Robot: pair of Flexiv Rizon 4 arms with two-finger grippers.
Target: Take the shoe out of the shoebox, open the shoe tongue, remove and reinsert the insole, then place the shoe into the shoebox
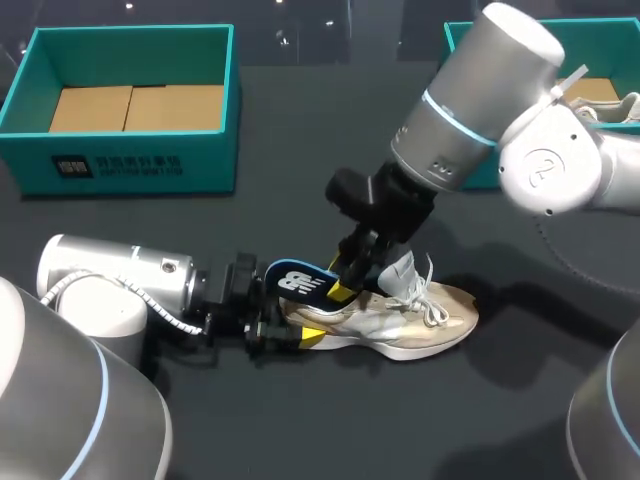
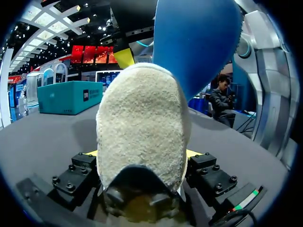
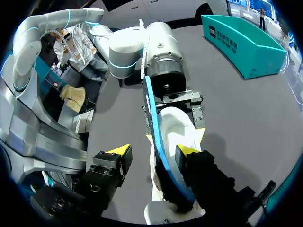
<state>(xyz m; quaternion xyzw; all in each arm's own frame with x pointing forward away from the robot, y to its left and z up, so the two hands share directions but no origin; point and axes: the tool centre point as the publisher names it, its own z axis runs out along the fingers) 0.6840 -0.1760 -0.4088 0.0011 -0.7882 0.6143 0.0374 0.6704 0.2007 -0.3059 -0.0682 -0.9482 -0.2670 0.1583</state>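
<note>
Beige shoe (image 1: 420, 325) on table (image 1: 300, 420) — blue insole (image 1: 300, 281) (tilted) half out.

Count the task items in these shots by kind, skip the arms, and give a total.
Shoeboxes, teal: 2 (left shoebox, right shoebox)
Shoes: 2 (table shoe; boxed shoe, partly hidden inside the right shoebox)
Insoles, blue: 1 (insole, sticking up out of the table shoe's heel end)
Total: 5
</note>
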